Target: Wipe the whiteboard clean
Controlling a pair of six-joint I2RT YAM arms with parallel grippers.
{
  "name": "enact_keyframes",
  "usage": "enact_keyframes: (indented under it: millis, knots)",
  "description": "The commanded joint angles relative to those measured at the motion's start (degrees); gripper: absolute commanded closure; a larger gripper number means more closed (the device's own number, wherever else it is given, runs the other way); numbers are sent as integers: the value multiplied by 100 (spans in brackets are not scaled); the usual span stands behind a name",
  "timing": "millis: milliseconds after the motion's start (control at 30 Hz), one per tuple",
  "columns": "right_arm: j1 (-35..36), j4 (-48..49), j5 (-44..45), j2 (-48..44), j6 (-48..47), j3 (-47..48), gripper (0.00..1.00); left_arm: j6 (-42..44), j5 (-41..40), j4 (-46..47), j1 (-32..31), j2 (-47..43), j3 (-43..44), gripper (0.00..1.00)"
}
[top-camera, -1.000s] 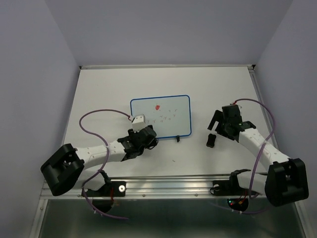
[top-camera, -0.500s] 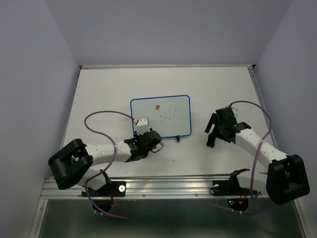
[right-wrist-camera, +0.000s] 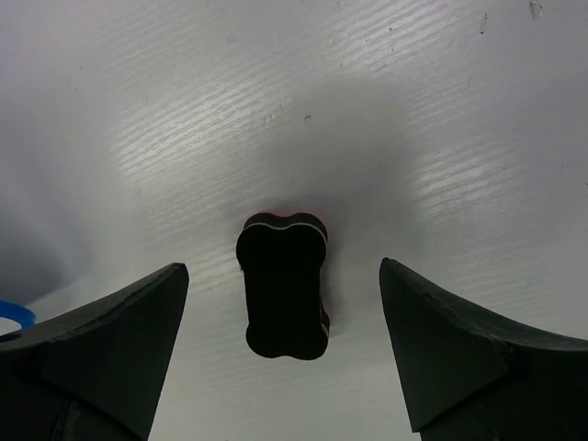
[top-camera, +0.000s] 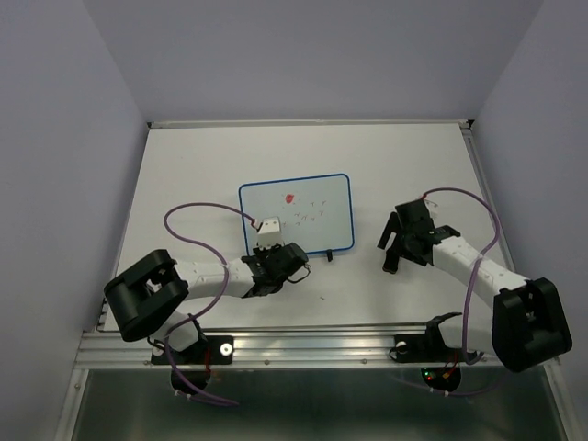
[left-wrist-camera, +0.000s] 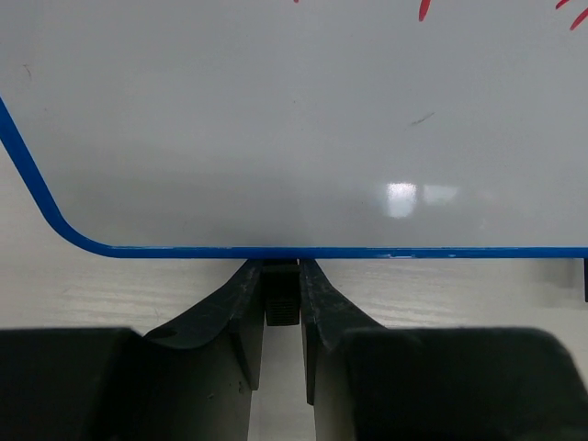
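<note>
The whiteboard [top-camera: 276, 197], blue-framed and carrying a red dot [top-camera: 290, 197] and faint scribbles, lies flat in the middle of the table. My left gripper [top-camera: 275, 252] is at its near edge, shut on the board's small black foot [left-wrist-camera: 282, 299], just under the blue frame [left-wrist-camera: 276, 251]. The board's white face [left-wrist-camera: 276, 138] fills the left wrist view. A second black foot [top-camera: 330, 254] shows further right. My right gripper [right-wrist-camera: 283, 268] hangs open above a black bone-shaped eraser [right-wrist-camera: 283, 287], which lies on the table between the fingers without touching either. In the top view, the eraser [top-camera: 390, 262] lies right of the board.
The white tabletop [top-camera: 202, 165] is walled at the back and both sides. A metal rail [top-camera: 312, 344] runs along the near edge by the arm bases. A purple cable [top-camera: 197, 213] loops over the table left of the board.
My left gripper has closed onto the board's foot, and the board has slid slightly left. The right gripper has moved left and settled over the eraser.
</note>
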Motion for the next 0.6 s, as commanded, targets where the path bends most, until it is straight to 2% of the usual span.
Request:
enact_keyframes:
  millis: [0,100,300,533,567]
  knots:
    - [86,158,211,38,45,-3,10,-196,-318,74,-30,26,231,80]
    - [138,176,247,152,36,32,10,-169,-362,21,-47,43,257,85]
    - [261,141,185,223,98,41,20,-11,-519,-206,-100,219,414,85]
    - [384,106,115,170,230,-161,37,42,-915,-620,-320,596,757,85]
    - [437,106,158,170,221,-179,43,68,-933,-638,-337,632,784,85]
